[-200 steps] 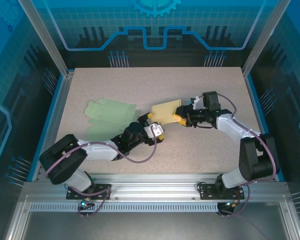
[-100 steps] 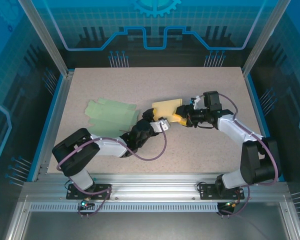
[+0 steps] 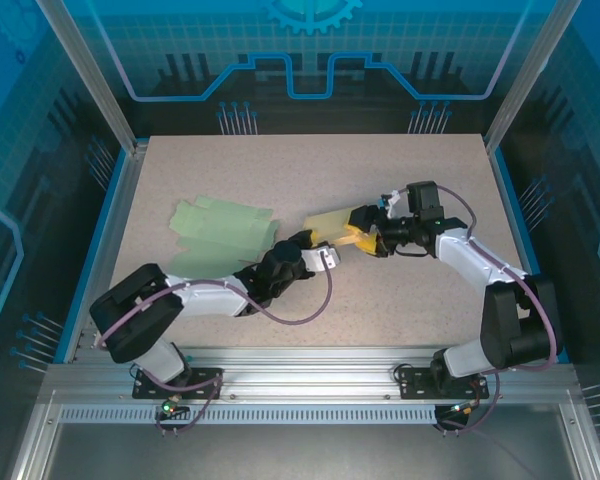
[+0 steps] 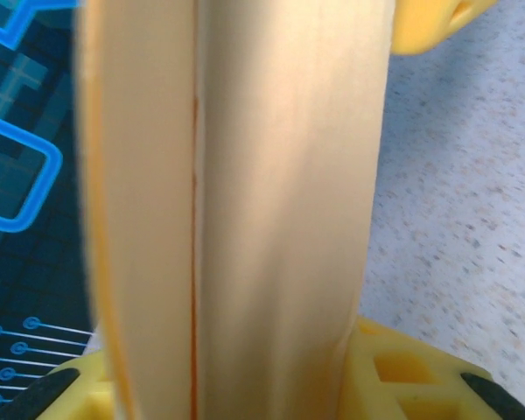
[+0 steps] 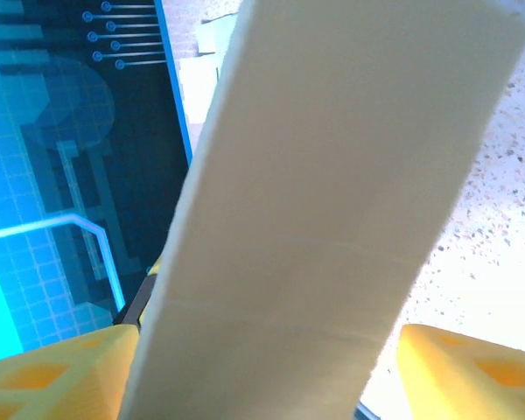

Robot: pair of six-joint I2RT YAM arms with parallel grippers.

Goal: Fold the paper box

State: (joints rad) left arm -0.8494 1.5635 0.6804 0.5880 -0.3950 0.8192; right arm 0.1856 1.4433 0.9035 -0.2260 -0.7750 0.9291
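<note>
Pads [image 4: 402, 385] of the left gripper [image 3: 315, 246] stand nearly together, pressed against both outer faces of the yellow paper box [image 3: 332, 222], which in the left wrist view rises between them as a folded panel with a crease line running up its length. Fingers [image 5: 472, 367] of the right gripper [image 3: 365, 236] stand wide apart around the opposite end of the same sheet; in the right wrist view a gap separates the paper from the right-hand finger, so no hold is established on that side. The paper box is raised off the table [image 3: 400, 170] near its centre, spanning between the two grippers. Judged from this state, the step in hand is setting a fold while one side pins the sheet. To do it well, keep the left hold square to the crease, re-seat the right fingers on a flat panel close to the fold line, and avoid pulling the two ends apart, since thin card will likely tear or buckle. Green sheets [image 3: 220, 232] lie flat just left of the left gripper, limiting travel that way. Open surface lies behind and to the near right, well clear of the blue side rail [image 3: 108, 230].
</note>
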